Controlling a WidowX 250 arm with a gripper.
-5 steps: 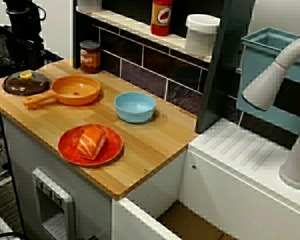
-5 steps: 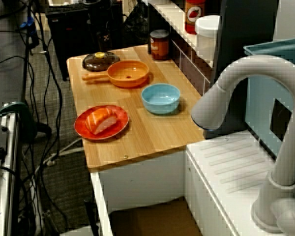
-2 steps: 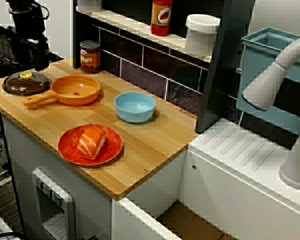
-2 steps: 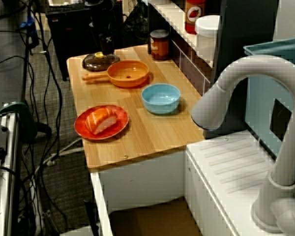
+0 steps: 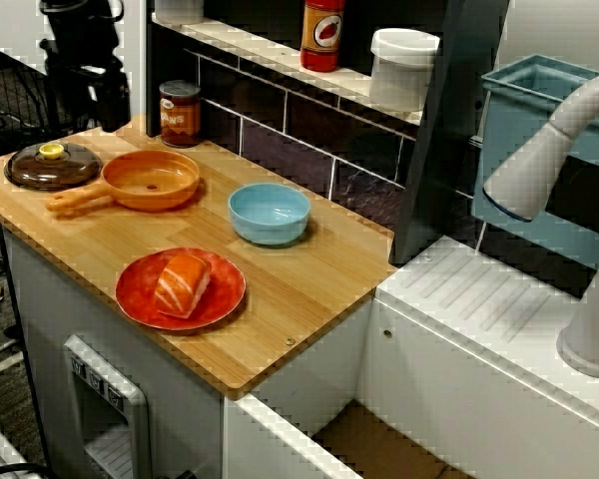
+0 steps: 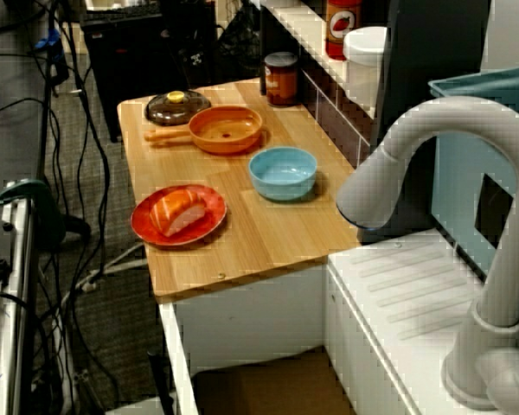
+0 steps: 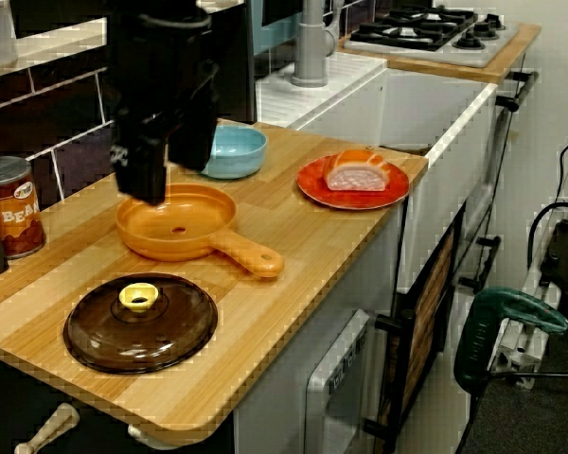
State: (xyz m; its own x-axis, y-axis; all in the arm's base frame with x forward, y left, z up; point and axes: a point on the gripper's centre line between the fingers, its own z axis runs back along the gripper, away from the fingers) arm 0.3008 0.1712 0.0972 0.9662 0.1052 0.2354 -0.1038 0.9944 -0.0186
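Observation:
My black gripper (image 5: pixel 90 108) hangs over the back left corner of the wooden counter (image 5: pixel 309 289), open, with nothing between its fingers. In the view from the counter's end the gripper (image 7: pixel 168 178) hovers just above the far rim of the orange pan (image 7: pixel 175 222). A brown lid with a yellow knob (image 5: pixel 52 165) lies to its left, and a beans can (image 5: pixel 180 113) stands to its right by the wall. The orange pan (image 5: pixel 150 180) is empty. Farther along sit a blue bowl (image 5: pixel 270 213) and a red plate (image 5: pixel 130 291) carrying a salmon piece (image 5: pixel 183 282).
Above the counter a shelf holds a red sauce bottle (image 5: pixel 322 35) and a white tub (image 5: pixel 403 68). To the right are a white sink top (image 5: pixel 499 299), a grey faucet (image 5: pixel 549 150) and a blue bin (image 5: pixel 539 100). Cables (image 6: pixel 69 173) lie on the floor beside the counter.
The gripper has moved from above the brown lid rightward and toward the wall, ending near the beans can and the pan's back rim. Nothing on the counter shifted.

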